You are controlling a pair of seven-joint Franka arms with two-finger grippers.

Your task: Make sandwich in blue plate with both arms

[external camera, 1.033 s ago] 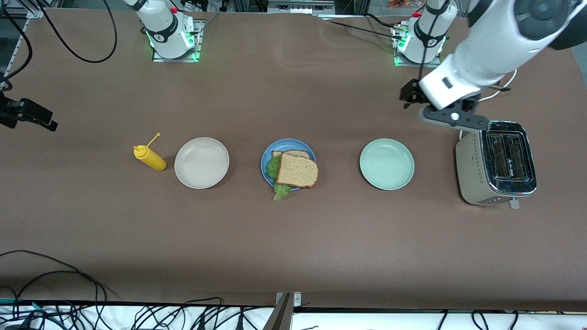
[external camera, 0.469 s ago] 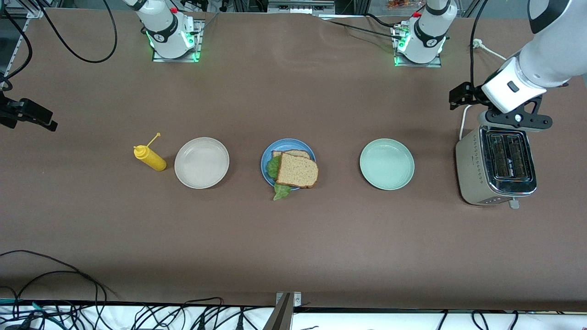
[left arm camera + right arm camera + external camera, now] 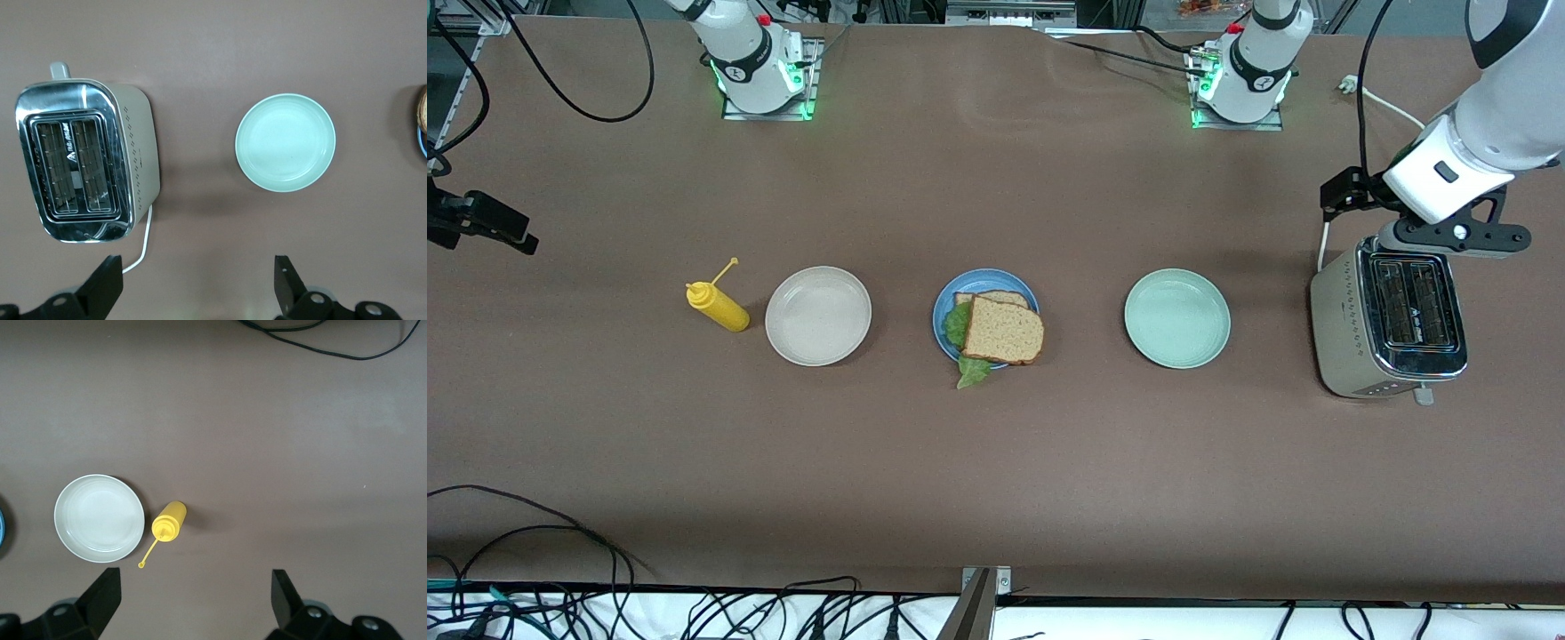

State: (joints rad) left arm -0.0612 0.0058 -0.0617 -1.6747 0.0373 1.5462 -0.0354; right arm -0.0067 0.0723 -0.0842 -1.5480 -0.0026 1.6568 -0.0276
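Counter (image 3: 996, 462): matte brown sheet, flat, faintly mottled. Five things lay in one row across its middle.

Blue plate (image 3: 953, 293), round, shallow, low rim, at mid-row. On it sat the sandwich (image 3: 1003, 331): two coarse brown wholegrain slices with darker crusts, the upper one skewed and overhanging the rim toward the left arm's end. Ruffled lettuce (image 3: 971, 372) spilled past the plate's edge nearest the front camera. Lower slice mostly covered; only one crust strip showed.

Beside it toward the right arm's end: a glossy beige-white plate (image 3: 818, 316), then a yellow squeeze bottle (image 3: 717, 306), tipped, its cap dangling on a thin strap. Toward the left arm's end: a pale green plate (image 3: 1176, 318), then a boxy toaster (image 3: 1387, 320) with a chrome top and two dark slots.

Left end effector (image 3: 200, 283) hung above the counter next to the toaster, fingers wide apart, holding nothing. Right end effector (image 3: 193, 600) was at the left edge of the front view; its wrist view showed fingers spread, nothing between them, high over the counter by the bottle.

Broad bare stretches lay on either side of the row; cables crowded the counter's near edge.
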